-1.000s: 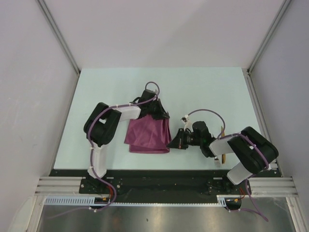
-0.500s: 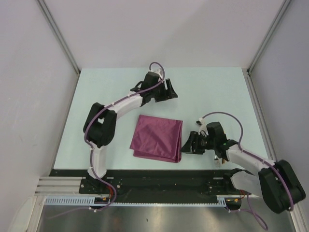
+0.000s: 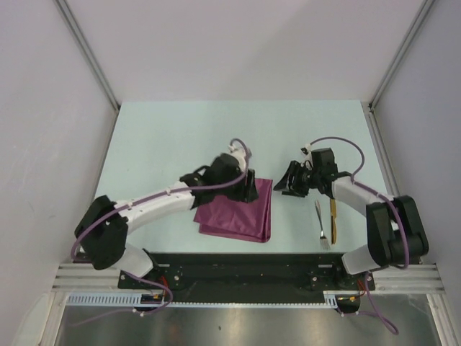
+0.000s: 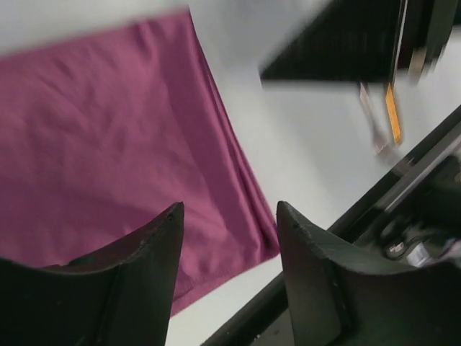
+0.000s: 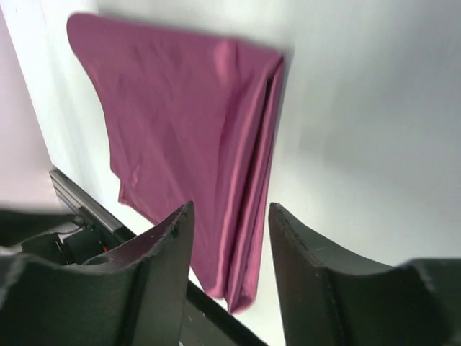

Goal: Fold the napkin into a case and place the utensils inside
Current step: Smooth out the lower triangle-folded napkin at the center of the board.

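Though the napkin (image 3: 238, 210) lies folded, the utensils (image 3: 319, 216) (two) lie beside it.

Napkin (image 3: 238, 213): soft plum-magenta cloth is shown, matt and finely creased, with thin layered edges along the fold.
Fork (image 3: 319, 220): silver metal with a dull shine is seen.
Golden piece (image 3: 333, 216): a smooth golden-yellow finish is seen; the material cannot be told.
Table (image 3: 180, 137): a smooth, matt, pale surface is presented.
Left gripper (image 4: 229, 216): its fingers (image 4: 144, 274) are seen as matt black and plastic-looking.
Right gripper (image 5: 230, 216): the same matt black, plastic look is shown on its fingers (image 5: 137, 281).
Left arm (image 3: 155, 204): a smooth white shell is seen, with black joints.
Front panel (image 3: 252, 324): brushed grey metal with a soft sheen is shown.
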Tool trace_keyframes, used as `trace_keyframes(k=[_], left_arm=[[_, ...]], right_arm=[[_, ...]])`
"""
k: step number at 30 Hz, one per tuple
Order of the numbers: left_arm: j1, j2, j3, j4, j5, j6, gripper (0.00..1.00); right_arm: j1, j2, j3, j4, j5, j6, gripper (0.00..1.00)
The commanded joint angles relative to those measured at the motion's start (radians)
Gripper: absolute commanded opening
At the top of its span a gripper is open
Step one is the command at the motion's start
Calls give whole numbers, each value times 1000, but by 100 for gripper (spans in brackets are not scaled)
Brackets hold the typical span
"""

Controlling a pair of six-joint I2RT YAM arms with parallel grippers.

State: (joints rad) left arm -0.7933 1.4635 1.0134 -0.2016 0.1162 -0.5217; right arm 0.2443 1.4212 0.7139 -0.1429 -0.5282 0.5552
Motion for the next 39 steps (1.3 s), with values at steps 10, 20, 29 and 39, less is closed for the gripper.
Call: trace_keyframes(k=[10,20,29,39], left_arm=[[-262,225,36,-64,-150,-98,56],[-311,291,60,-107,-95,-109,58],[-317,314,80,-140,-79,-109,38],[-317,296,134,-176,-49,-89,0]], right_arm=[[-17,266,176,91,-82,-67,46],[-13,364,236,89,-64,-103,41],[12,438,271,115,-62,-89,36],[10,470,289,123,-58,-87,20]])
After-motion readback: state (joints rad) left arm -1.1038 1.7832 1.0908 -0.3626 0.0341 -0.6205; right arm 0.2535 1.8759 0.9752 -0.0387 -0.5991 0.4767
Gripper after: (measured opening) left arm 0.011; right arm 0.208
